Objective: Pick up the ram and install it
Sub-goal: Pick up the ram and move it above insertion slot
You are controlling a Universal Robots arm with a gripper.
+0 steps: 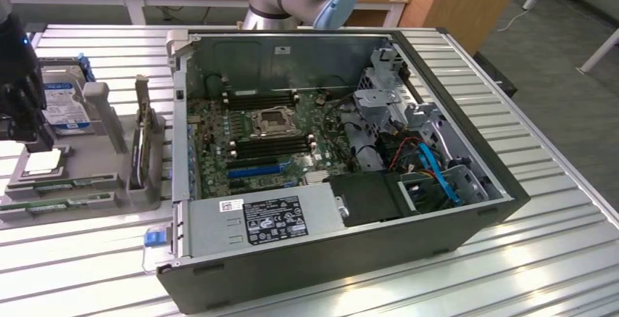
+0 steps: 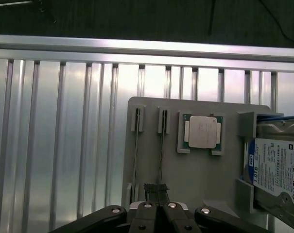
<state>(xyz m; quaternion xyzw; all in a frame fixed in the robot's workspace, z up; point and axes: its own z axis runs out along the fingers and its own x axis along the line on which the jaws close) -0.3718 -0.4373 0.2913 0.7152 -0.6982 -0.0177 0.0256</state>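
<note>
The claw (image 2: 155,189) is drawn in narrow, its 2 fingers brought together in the air, well above the ram (image 2: 161,155). The pads are shut on nothing and do not bite on the board.

That ram stands on edge in a slot of the gray holder (image 2: 195,179), seated and not lifted. The second ram (image 2: 135,160) stands parallel, just beside it and apart from the fingers. On the same holder the square silver CPU (image 2: 202,132) lies flat in its own pocket on the ram's other side, and beyond that is the blue-labelled hard drive (image 2: 278,170). The holder rests on the slatted aluminium counter (image 2: 64,145).

In the exterior view the holder sits at the exterior view's left of the open computer case (image 1: 338,266). The motherboard (image 1: 261,143) faces up inside the case, with long black memory slots (image 1: 274,146) near the CPU socket (image 1: 271,121).

Judging by its look, the ram is light, thin and stiff along its length, but it would not take twisting or a hard squeeze across the chips. The sensible hold is on its 2 flat faces near the upper edge, pads square to the board. That keeps it from pivoting and keeps the contact edge clear. With a stick this narrow, a hold at one end rather than mid-length could let it tilt.
</note>
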